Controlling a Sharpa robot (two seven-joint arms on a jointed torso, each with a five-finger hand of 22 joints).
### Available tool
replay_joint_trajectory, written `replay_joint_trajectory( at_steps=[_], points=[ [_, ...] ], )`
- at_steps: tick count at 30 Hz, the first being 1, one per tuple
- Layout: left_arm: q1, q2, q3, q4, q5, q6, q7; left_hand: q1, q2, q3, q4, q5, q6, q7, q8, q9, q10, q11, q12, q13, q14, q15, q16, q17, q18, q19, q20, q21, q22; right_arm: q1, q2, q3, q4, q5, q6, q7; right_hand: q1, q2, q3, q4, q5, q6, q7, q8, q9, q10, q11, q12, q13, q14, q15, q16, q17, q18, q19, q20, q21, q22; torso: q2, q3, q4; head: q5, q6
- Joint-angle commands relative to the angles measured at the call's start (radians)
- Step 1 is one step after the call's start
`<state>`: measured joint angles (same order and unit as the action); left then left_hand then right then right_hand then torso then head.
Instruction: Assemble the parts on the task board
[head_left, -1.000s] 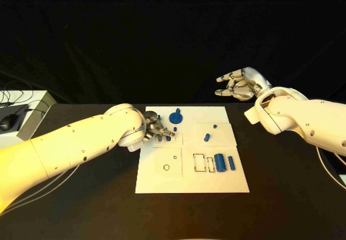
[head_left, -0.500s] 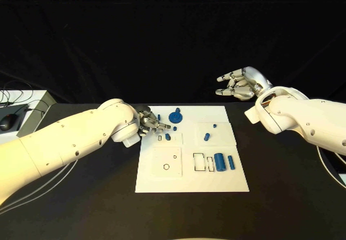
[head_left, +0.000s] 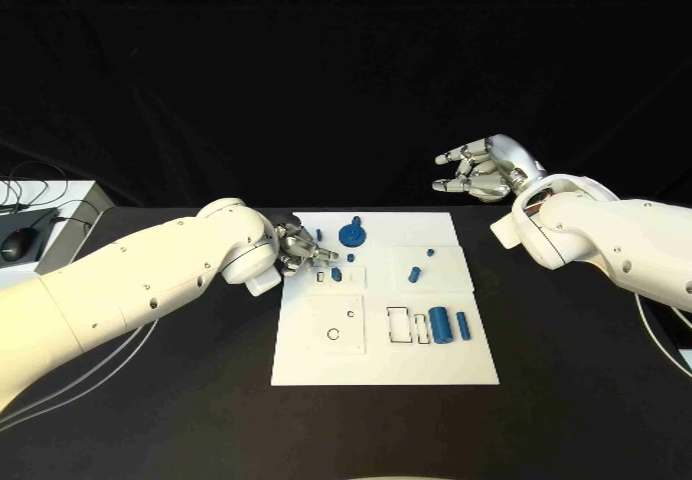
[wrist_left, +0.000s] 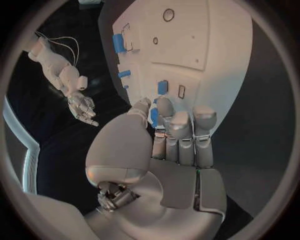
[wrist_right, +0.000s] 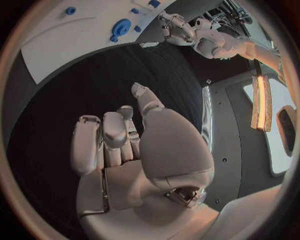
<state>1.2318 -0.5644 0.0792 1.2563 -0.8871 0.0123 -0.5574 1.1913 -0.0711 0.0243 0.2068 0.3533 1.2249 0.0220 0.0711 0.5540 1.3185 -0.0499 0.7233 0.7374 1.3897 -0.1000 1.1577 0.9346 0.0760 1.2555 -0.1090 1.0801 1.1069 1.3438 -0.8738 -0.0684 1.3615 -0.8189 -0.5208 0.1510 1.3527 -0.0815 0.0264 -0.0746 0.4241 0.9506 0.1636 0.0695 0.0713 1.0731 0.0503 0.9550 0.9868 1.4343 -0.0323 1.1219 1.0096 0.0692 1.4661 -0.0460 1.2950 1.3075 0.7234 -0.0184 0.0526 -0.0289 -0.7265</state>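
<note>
In the head view, the white board (head_left: 385, 300) lies in the middle of the black desk (head_left: 577, 360). The left hand (head_left: 303, 250) is over the upper left part of the board. Its fingers are curled in, and I cannot tell if it holds a small piece. A round blue piece (head_left: 352, 236) sits near the top of the board, just right of that hand. A small blue peg (head_left: 414, 272) lies in the upper right part. Two blue tubes (head_left: 450, 325) stand side by side in the right middle. The right hand (head_left: 480, 168) is up in the air at the upper right, well apart from the board, with fingers bent and apart, holding nothing.

In the left wrist view, the left hand (wrist_left: 169, 135) has its fingers together, with a bit of blue at the fingertips.

In the right wrist view, the right hand (wrist_right: 125, 145) is bare, fingers loosely spread.
</note>
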Motion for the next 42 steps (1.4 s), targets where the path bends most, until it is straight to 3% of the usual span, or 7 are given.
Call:
replay_joint_trajectory(
  at_steps=[1, 5, 13, 23, 42],
  points=[
    [-0.003, 0.006, -0.001, -0.006, 0.031, 0.011, 0.013, -0.019, 0.012, -0.045, 0.018, 0.005, -0.004, 0.014, -0.003, -0.026, -0.016, 0.004, -0.01, 0.006, -0.01, 0.009, -0.016, -0.022, 0.015, -0.013, 0.006, -0.02, -0.013, -0.001, 0.001, 0.0, -0.001, -0.002, 0.009, 0.011, -0.007, 0.002, -0.006, 0.001, 0.006, -0.001, 0.006, -0.006, 0.0, -0.003, -0.003, -0.003, 0.001, 0.007, -0.001, -0.004, 0.001, 0.0, 0.077, 0.0, -0.005, 0.191, 0.001, 0.0003, -0.001, 0.002, 0.001],
    [-0.006, 0.009, -0.002, -0.013, 0.047, 0.0, 0.02, -0.017, 0.034, -0.12, 0.038, 0.004, -0.014, 0.021, -0.004, -0.06, -0.029, 0.012, -0.02, 0.02, -0.02, 0.013, -0.027, -0.048, 0.023, -0.02, 0.013, -0.039, -0.022, -0.002, 0.001, 0.0, -0.001, -0.002, 0.009, 0.011, -0.007, 0.002, -0.006, 0.001, 0.006, -0.001, 0.006, -0.006, 0.0, -0.003, -0.003, -0.003, 0.001, 0.007, -0.001, -0.004, 0.001, 0.0, 0.077, 0.0, -0.005, 0.191, 0.001, 0.0004, -0.0007, 0.002, 0.003],
    [-0.009, 0.011, -0.004, -0.014, 0.046, -0.003, 0.029, -0.027, 0.049, -0.202, 0.07, 0.005, -0.03, 0.03, -0.003, -0.101, -0.045, 0.02, -0.038, 0.038, -0.041, 0.02, -0.045, -0.103, 0.037, -0.036, 0.027, -0.081, -0.041, -0.002, 0.001, 0.0, -0.002, 0.002, 0.01, 0.011, -0.007, 0.002, -0.006, 0.001, 0.006, -0.001, 0.006, -0.006, 0.0, -0.003, -0.003, -0.003, 0.001, 0.007, -0.001, -0.004, 0.001, 0.0, 0.077, 0.0, -0.005, 0.191, 0.002, 0.0003, -0.0009, 0.002, 0.002],
    [-0.01, 0.011, -0.005, -0.008, 0.007, -0.001, 0.033, -0.06, 0.041, -0.205, 0.078, 0.004, -0.031, 0.03, -0.003, -0.103, -0.045, 0.021, -0.039, 0.04, -0.043, 0.021, -0.044, -0.113, 0.041, -0.035, 0.03, -0.088, -0.042, -0.002, 0.002, 0.0, -0.003, 0.004, 0.01, 0.012, -0.009, 0.004, -0.006, 0.002, 0.007, -0.001, 0.007, -0.006, 0.0, -0.002, -0.003, -0.002, 0.002, 0.007, -0.001, -0.004, 0.002, -0.001, 0.077, 0.0, -0.004, 0.192, 0.002, -0.0002, -0.0009, 0.002, -0.001],
    [-0.012, 0.01, -0.005, -0.012, 0.001, 0.015, 0.025, -0.051, 0.05, -0.21, 0.076, 0.005, -0.018, 0.024, -0.001, -0.096, -0.031, 0.015, -0.035, 0.037, -0.029, 0.016, -0.021, -0.09, 0.034, -0.017, 0.023, -0.064, -0.016, -0.003, 0.002, 0.0, -0.004, 0.005, 0.011, 0.013, -0.009, 0.004, -0.006, 0.002, 0.007, -0.001, 0.007, -0.006, 0.0, -0.002, -0.003, -0.002, 0.002, 0.007, -0.001, -0.004, 0.002, -0.001, 0.077, 0.0, -0.004, 0.192, 0.002, 0.0004, -0.0016, 0.002, -0.003]
  ],
)
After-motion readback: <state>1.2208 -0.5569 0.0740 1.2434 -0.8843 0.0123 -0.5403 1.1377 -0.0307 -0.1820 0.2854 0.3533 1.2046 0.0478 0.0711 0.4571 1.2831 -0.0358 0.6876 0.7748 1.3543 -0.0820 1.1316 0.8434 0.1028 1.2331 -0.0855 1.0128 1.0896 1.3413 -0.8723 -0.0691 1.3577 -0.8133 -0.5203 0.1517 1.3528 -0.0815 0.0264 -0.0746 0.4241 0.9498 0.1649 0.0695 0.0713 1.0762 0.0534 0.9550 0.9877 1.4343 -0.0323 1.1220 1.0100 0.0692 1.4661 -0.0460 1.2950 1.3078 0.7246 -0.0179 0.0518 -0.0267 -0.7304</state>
